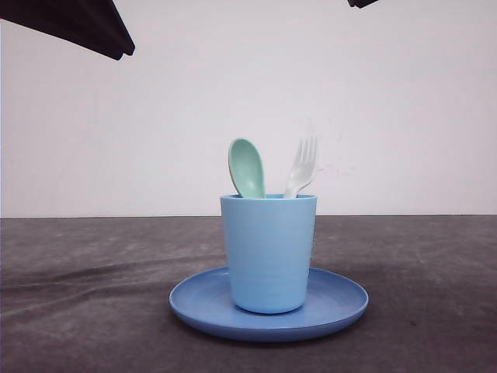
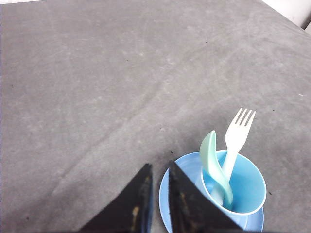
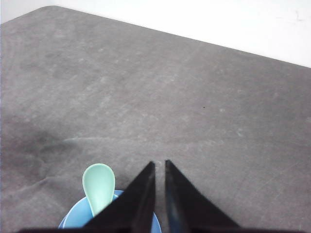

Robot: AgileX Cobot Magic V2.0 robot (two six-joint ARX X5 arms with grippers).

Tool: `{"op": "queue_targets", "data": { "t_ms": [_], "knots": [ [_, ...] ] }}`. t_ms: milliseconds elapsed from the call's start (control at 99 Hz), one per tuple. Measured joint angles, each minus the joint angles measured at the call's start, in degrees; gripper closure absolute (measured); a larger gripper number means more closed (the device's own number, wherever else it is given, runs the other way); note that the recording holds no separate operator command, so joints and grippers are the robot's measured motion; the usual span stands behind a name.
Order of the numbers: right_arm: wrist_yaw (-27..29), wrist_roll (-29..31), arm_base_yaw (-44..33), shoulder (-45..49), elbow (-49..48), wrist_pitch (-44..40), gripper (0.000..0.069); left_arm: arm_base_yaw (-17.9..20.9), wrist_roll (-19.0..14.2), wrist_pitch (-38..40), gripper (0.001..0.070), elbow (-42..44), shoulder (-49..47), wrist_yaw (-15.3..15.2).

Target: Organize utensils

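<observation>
Left gripper (image 2: 159, 171): held high above the table, well away from the plate; its two dark fingers (image 2: 141, 194) are brought almost together with only a thin slit between them, and nothing is held.
Right gripper (image 3: 160, 167): held high above the table, well clear of the cup; its dark fingers (image 3: 141, 194) are likewise nearly closed on nothing, a narrow gap being left between them.
Arms in the front view: a dark part is seen at the upper left corner and a small dark part at the upper right edge, both well above the cup.
Spoon (image 1: 246, 167): mint green, stood in the cup with its oval bowl up, leaned toward the left side of the rim.
Fork (image 1: 302, 165): white, stood in the same cup with its four tines up, leaned toward the right side of the rim; spoon and fork are crossed low inside the cup, as seen from the left wrist.
Cup (image 1: 269, 252): light blue, upright, set on the middle of the plate.
Plate (image 1: 335, 307): round, blue, laid flat on the table.
Table (image 1: 85, 295): covered in dark grey cloth with faint creases; a plain white wall is seen behind it.
</observation>
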Motion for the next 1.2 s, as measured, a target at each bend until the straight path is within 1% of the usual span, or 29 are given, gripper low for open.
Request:
{"op": "queue_targets", "data": {
  "t_ms": [162, 808, 909, 1010, 1202],
  "knots": [
    [0.0, -0.02, 0.0, 0.0, 0.0, 0.13, 0.0684, 0.0, 0.0, -0.04, 0.0684, 0.0, 0.0, 0.02],
    [0.0, -0.02, 0.0, 0.0, 0.0, 0.13, 0.0684, 0.0, 0.0, -0.04, 0.0684, 0.0, 0.0, 0.0],
    [0.0, 0.0, 0.0, 0.0, 0.0, 0.13, 0.0684, 0.04, 1.25, -0.04, 0.0684, 0.0, 0.0, -0.22],
    [0.0, -0.02, 0.0, 0.0, 0.0, 0.13, 0.0684, 1.53, 2.62, 0.0, 0.0684, 0.0, -0.61, -1.44],
    [0.0, 0.0, 0.0, 0.0, 0.0, 0.15, 0.0684, 7.41, 3.72, 0.87, 0.0684, -0.02, -3.19, -1.66]
  ]
}}
